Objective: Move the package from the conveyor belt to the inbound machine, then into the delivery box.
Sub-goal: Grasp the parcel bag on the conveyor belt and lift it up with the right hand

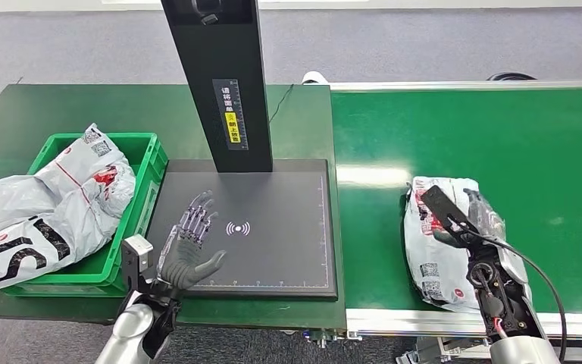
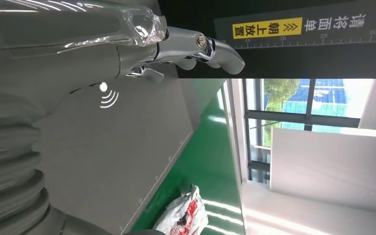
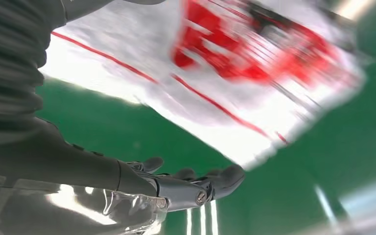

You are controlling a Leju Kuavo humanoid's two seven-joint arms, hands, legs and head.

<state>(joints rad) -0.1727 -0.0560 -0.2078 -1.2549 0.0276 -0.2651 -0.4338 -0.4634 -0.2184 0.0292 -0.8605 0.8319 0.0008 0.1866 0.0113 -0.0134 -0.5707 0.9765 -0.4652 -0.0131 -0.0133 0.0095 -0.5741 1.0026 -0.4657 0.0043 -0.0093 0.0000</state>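
A white plastic-bag package [image 1: 439, 250] with red print lies on the green conveyor belt [image 1: 500, 136], near its front edge. My right forearm [image 1: 500, 303] reaches over it. In the right wrist view my right hand [image 3: 186, 188] has its fingers stretched out beside the blurred package [image 3: 254, 63], with a strip of green belt between them. My left hand [image 1: 192, 246] hovers open, fingers spread, over the front left of the inbound machine's black platform [image 1: 273, 250]. The left wrist view has that hand [image 2: 127, 49] above the platform, with the package [image 2: 183, 215] beyond.
The machine's black column [image 1: 227, 83] rises from the back of the platform. A green delivery box [image 1: 140, 140] stands left of the platform, with grey and white bags [image 1: 61, 197] spilling over its left side. Grey floor lies beyond the tables.
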